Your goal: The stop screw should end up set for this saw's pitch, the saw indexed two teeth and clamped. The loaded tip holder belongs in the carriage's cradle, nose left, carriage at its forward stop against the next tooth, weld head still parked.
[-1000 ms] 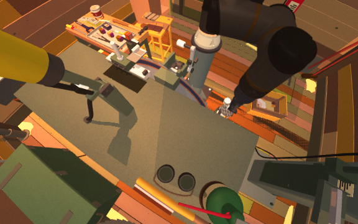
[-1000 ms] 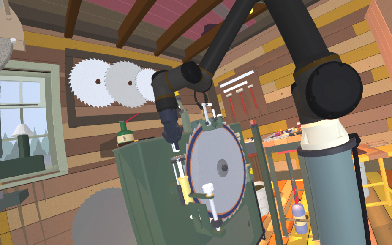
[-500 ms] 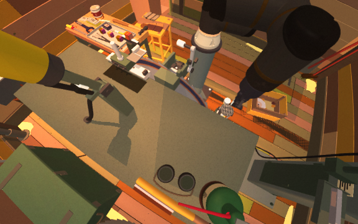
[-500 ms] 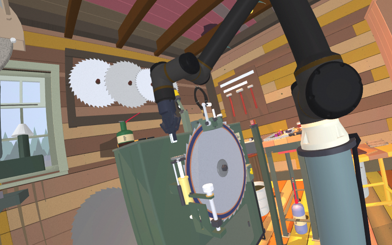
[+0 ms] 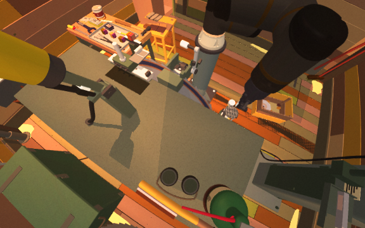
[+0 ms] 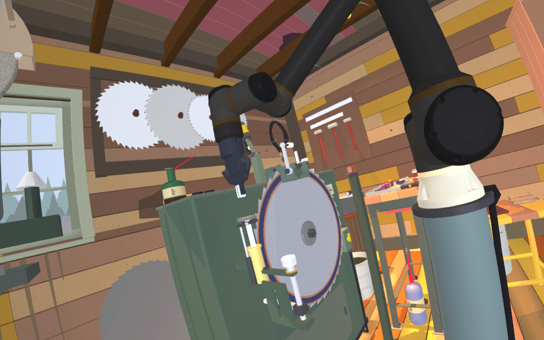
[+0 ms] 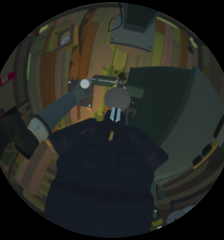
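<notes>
The knurled stop-screw knob [image 6: 246, 219] sits at the machine's front edge, left of the large circular saw [image 6: 302, 237], which stands upright on its arbor. The same knob shows as a grey disc [image 7: 117, 98] just past my fingertips in the wrist camera, and at the cabinet's edge [image 5: 230, 111] from above. A white-capped screw [image 6: 289, 263] stands lower on the saw's face. The carriage assembly [image 5: 138, 63] sits on the far end of the cabinet top. My gripper [image 6: 240, 191] hangs above the knurled knob, apart from it. It is closed and holds nothing.
The green cabinet's front edge [image 6: 206, 198] lies right below my fingers. A green bottle [image 6: 172, 186] stands behind the cabinet. The robot's grey pedestal [image 6: 456, 270] rises to the right. A tool tray [image 5: 112, 31] lies on the far bench.
</notes>
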You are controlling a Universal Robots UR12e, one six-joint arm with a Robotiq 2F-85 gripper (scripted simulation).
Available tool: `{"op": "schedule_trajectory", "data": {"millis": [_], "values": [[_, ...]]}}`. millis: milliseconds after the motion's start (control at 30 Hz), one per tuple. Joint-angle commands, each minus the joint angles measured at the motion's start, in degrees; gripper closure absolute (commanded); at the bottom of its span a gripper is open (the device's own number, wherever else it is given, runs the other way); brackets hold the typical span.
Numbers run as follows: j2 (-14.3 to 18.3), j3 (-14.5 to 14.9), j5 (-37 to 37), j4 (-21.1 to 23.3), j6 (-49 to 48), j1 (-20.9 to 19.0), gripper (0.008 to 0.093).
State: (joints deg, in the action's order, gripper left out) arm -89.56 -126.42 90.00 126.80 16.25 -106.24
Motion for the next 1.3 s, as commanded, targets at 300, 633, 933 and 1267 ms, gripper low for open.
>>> {"op": "schedule_trajectory", "data": {"millis": [300,633,933,1267], "values": [[-5.4,5.8,0.0,-10.7,0.0,0.0,0.0934],[-9.9,17.2,0.0,-27.0,0.0,0.0,0.0934],[-10.3,19.9,0.0,-30.3,0.0,0.0,0.0934],[-10.4,20.1,0.0,-30.4,0.0,0.0,0.0934]]}}
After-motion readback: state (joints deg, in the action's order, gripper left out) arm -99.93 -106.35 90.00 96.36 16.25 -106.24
